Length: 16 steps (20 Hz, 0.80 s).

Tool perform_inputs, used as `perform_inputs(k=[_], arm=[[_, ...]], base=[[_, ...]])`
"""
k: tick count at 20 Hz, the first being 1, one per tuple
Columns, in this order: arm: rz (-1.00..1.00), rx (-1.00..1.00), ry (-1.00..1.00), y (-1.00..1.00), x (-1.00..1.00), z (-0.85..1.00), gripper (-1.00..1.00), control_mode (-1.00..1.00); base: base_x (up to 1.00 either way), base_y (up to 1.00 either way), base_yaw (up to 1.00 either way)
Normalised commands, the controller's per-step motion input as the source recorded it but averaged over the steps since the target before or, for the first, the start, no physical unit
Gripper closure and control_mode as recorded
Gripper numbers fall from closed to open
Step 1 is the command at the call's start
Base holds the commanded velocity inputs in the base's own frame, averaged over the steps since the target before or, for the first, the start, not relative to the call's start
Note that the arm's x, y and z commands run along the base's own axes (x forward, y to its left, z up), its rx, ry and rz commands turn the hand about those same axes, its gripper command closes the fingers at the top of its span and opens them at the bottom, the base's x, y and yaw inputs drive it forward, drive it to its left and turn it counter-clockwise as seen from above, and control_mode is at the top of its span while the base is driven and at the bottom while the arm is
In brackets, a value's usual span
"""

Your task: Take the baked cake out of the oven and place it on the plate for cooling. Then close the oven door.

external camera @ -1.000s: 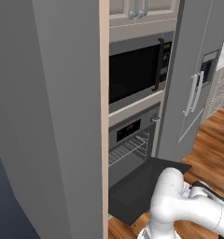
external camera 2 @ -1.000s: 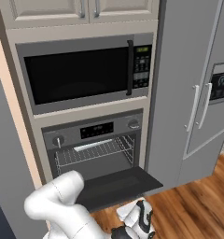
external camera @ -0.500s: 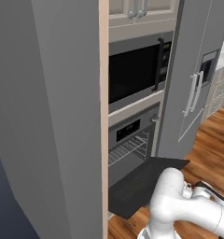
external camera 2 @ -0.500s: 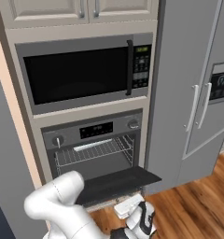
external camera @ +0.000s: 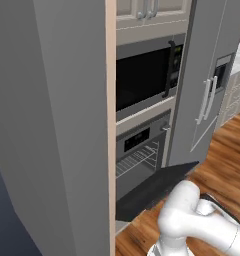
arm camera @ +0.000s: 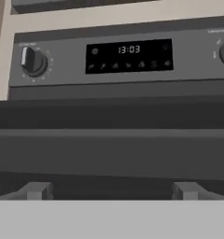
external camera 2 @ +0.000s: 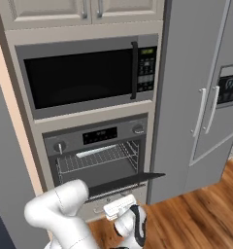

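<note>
A: Going left to right, what stands in front of the robot?

B: A tall grey cabinet side, then the built-in column: the microwave [external camera 2: 89, 78] above, the oven [external camera 2: 96, 155] below it, with a knob [arm camera: 32, 60] at the left of its panel, a display strip [arm camera: 129, 56] in the middle and a second knob [external camera 2: 137, 129] at the right. To the right of the column stands a grey refrigerator [external camera 2: 206, 87].

A: And the oven door?

B: The oven door [external camera 2: 123, 183] is tilted partway up, but the cavity is still open. The wire rack [external camera 2: 96, 158] shows inside, and I can't make out a cake on it from either base view.

A: Where is the claw?

B: The claw [arm camera: 112, 190] sits low, in front of and about level with the edge of the open door, looking up at the control panel. Its two fingertips [arm camera: 37, 190] stand wide apart with nothing between them.

A: So how far along would you say the task is?

B: Well along, by my reading. Opening the oven looks done. The cake is not in the claw, and I see neither it nor the plate. Only shutting the door the rest of the way appears left to do.
</note>
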Motion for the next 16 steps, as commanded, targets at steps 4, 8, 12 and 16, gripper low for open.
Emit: perform_inputs(k=[4,8,12,16], arm=[[-0.03,0.02,-0.31,0.90,0.61,0.00,-1.00,-1.00],[-0.04,0.02,-0.28,0.90,0.68,0.03,-1.00,-1.00],[-0.03,0.01,-0.23,0.88,0.72,0.08,-1.00,-1.00],[-0.02,0.01,-0.18,0.86,0.80,0.03,-1.00,-1.00]], base=[[0.00,0.00,0.00],[0.00,0.00,0.00],[0.00,0.00,0.00],[0.00,0.00,0.00]])
